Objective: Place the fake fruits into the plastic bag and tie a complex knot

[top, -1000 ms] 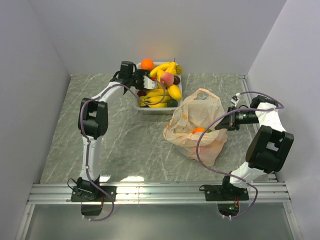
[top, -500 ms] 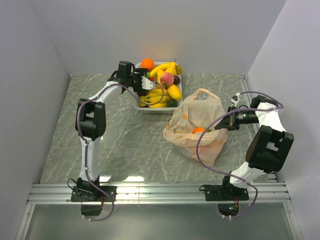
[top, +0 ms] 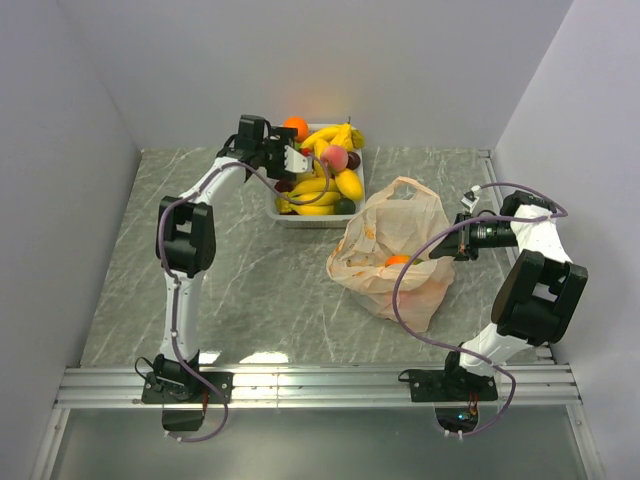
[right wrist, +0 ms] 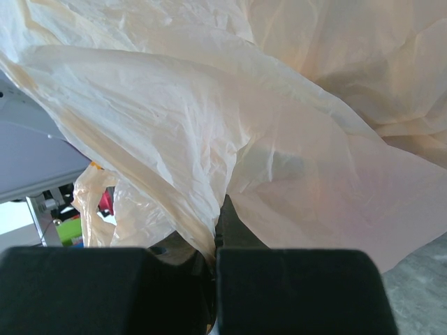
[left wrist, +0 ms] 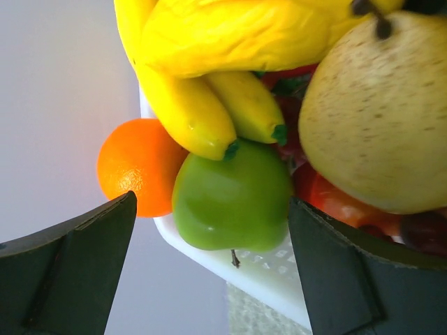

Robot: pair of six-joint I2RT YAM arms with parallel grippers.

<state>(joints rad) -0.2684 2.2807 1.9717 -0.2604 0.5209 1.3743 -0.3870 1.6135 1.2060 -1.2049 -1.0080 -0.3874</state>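
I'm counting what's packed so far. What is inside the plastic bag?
One orange fruit shows through the plastic bag, near its middle. The crumpled folds hide the rest, but part of a green fruit can be seen beside the orange one.

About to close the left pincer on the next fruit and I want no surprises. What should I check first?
1. Left pincer open: ok.
2. Green fruit between its fingers: ok, centred in the wrist view.
3. Green fruit free to lift: not ok, bananas lie against its top.
4. Right pincer shut on bag: ok.
5. Bag mouth open wide enough: cannot tell.
6. Orange inside the bag: ok.
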